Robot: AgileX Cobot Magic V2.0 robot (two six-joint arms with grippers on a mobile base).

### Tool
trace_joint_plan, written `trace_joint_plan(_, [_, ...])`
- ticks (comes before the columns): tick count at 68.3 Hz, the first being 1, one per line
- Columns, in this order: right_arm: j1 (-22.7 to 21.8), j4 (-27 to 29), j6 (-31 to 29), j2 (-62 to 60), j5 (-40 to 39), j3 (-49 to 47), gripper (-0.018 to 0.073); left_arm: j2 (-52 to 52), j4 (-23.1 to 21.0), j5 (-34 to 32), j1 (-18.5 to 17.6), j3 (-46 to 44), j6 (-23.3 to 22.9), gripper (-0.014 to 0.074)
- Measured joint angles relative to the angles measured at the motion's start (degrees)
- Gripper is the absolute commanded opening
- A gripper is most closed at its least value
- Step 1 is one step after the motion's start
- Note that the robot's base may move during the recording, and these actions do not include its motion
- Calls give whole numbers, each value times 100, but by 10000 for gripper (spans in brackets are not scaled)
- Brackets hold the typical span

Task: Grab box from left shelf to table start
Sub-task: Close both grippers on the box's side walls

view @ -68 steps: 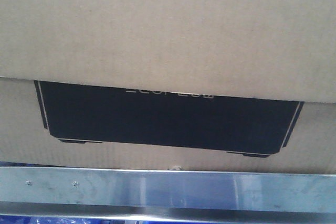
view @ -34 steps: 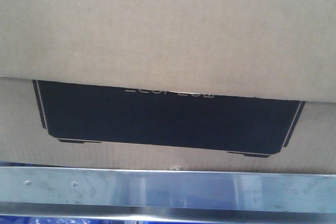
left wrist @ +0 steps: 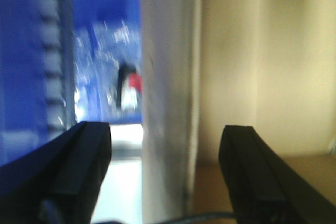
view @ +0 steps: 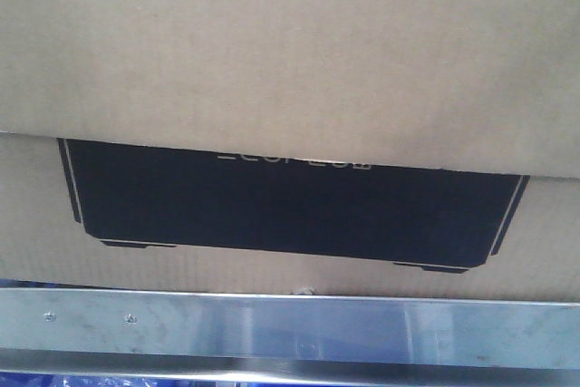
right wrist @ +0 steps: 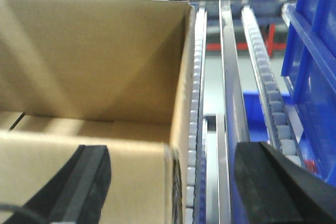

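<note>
Above the front rail of the left shelf (view: 290, 328) the box (view: 290, 43) blocks the whole visible width, its walls standing between the spread fingers of the left gripper (left wrist: 164, 128) and right gripper (right wrist: 172, 153), its top open, and two roller tracks with metal rails between them separating it from the blue bins (right wrist: 315, 77) on the right.

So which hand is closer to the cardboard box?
Neither, clearly: the left hand and the right hand each sit open astride a side wall of the box, a finger on either side.
</note>
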Motion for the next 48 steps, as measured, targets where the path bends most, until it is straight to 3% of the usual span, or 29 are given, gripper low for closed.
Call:
trace_joint_plan(35, [0,-73,11,4578,2215,-3334,571,0,11,22,0,-25,0,351])
trace_joint_plan(48, [0,-270,11,5650,2565,-4009,557,0,11,22,0,-25,0,322])
